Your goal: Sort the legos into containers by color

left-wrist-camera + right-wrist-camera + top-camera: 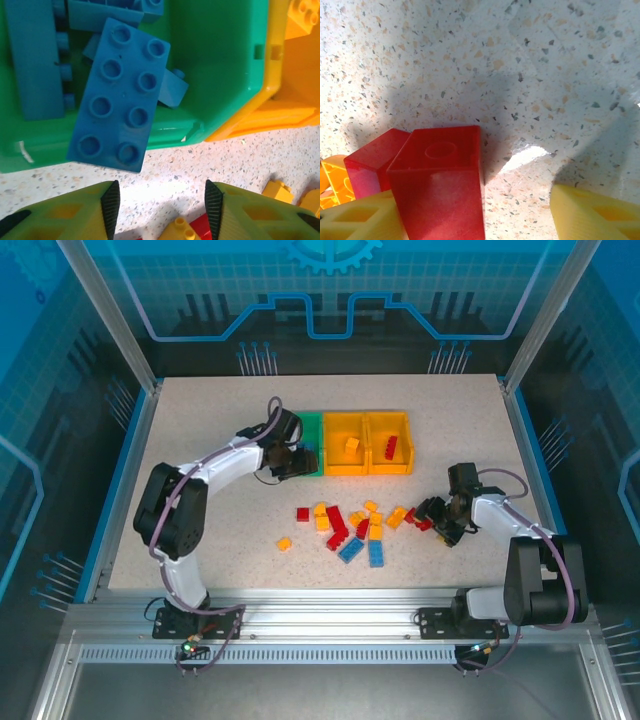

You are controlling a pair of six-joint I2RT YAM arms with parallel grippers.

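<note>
**Desk** (200, 420): speckled top, blue strips along the left and right edges, an aluminium rail (330, 620) along the near edge. Bare room on the whole left side, along the far edge behind the trays, and in the right far corner.

**Containers** (366, 472): three trays joined in a row at centre far, the row's long axis left to right.
- Green tray (225, 65): holds blue bricks.
- Middle orange-yellow tray (335, 462): one yellow brick (351, 444).
- Right orange-yellow tray (405, 458): one red brick (391, 448), long axis running far to near.

**Blue eight-stud brick** (120, 95): studs up, long axis slanted across the green tray's near wall, its lower end overlapping the rim. Whether it rests on the rim cannot be told.

**Left gripper** (162, 200): above the desk just at the green tray's near wall, released, fingers apart with nothing between.

**Loose legos** (350, 530): red, yellow and blue pile at centre near, between the two arms. One yellow piece (284, 543) lies apart at its left.

**Right gripper** (470, 192): low at the pile's right end, released. A red one-stud brick (440, 185) stands between the fingers, against the left one and clear of the right, its length running toward the camera. A second red piece (372, 160) touches its left side.
</note>
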